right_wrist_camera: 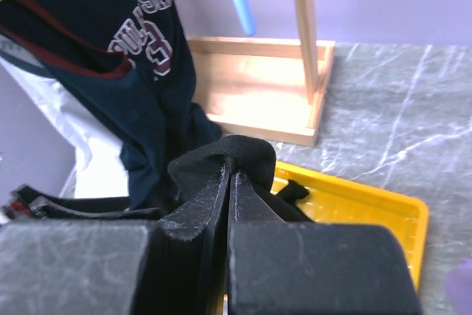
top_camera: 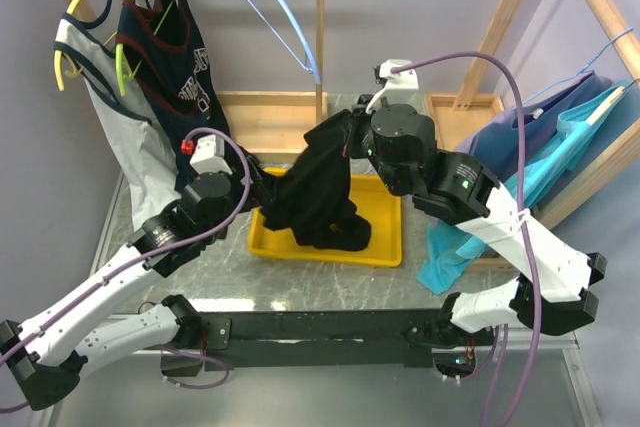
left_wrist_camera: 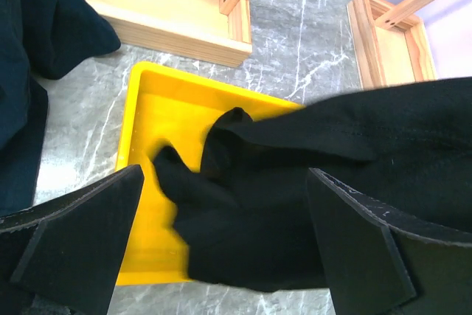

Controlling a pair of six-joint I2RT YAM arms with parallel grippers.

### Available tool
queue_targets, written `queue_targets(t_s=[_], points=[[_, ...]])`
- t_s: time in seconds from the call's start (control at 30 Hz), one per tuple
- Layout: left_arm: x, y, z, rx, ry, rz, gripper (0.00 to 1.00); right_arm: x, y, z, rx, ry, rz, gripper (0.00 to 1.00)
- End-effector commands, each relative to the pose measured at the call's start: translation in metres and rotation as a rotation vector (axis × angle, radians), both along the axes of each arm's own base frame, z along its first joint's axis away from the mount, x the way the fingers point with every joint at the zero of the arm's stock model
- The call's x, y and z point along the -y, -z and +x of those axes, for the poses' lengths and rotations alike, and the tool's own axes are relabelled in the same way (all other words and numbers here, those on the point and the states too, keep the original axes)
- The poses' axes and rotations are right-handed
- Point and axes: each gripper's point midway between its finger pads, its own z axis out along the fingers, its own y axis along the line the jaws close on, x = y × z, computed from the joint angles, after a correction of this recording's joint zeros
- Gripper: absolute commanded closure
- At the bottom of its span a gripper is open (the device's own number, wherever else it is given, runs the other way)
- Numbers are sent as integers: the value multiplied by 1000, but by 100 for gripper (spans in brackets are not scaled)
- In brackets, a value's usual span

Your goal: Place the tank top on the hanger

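The black tank top [top_camera: 318,192] hangs crumpled from my right gripper [top_camera: 352,125], its lower part bunched in the yellow tray [top_camera: 385,247]. In the right wrist view the gripper [right_wrist_camera: 232,164] is shut on a fold of the tank top [right_wrist_camera: 247,153]. My left gripper [top_camera: 255,182] is open beside the hanging cloth; in the left wrist view its fingers [left_wrist_camera: 88,230] stand wide apart, with the tank top [left_wrist_camera: 295,204] between them over the tray [left_wrist_camera: 147,153]. The light-blue hanger [top_camera: 275,12] hangs empty on the wooden rail, above the tank top.
A navy top with red trim [top_camera: 165,57] and a white-grey top [top_camera: 115,117] hang on yellow-green hangers [top_camera: 135,7] at the back left. Wooden rack base [top_camera: 270,112] stands behind the tray. Blue and teal clothes [top_camera: 540,157] hang on a second rack at the right.
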Motion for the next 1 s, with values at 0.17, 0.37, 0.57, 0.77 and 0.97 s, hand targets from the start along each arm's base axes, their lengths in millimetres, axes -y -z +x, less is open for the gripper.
queue_targets(t_s=[0.17, 0.37, 0.57, 0.77, 0.97], points=[[7, -10, 4, 18, 22, -1, 1, -15, 36, 56, -61, -18, -46, 100], [15, -6, 6, -6, 54, 15, 1, -65, 72, 73, -162, -70, -189, 61], [23, 2, 5, -6, 96, 20, 1, 1, 141, 39, -205, 58, -138, 28], [48, 13, 9, -19, 190, 15, 1, 57, 248, 8, -346, 191, -200, 60], [68, 33, 13, -73, 254, 42, 1, 86, 343, 5, -515, 256, -317, 50]])
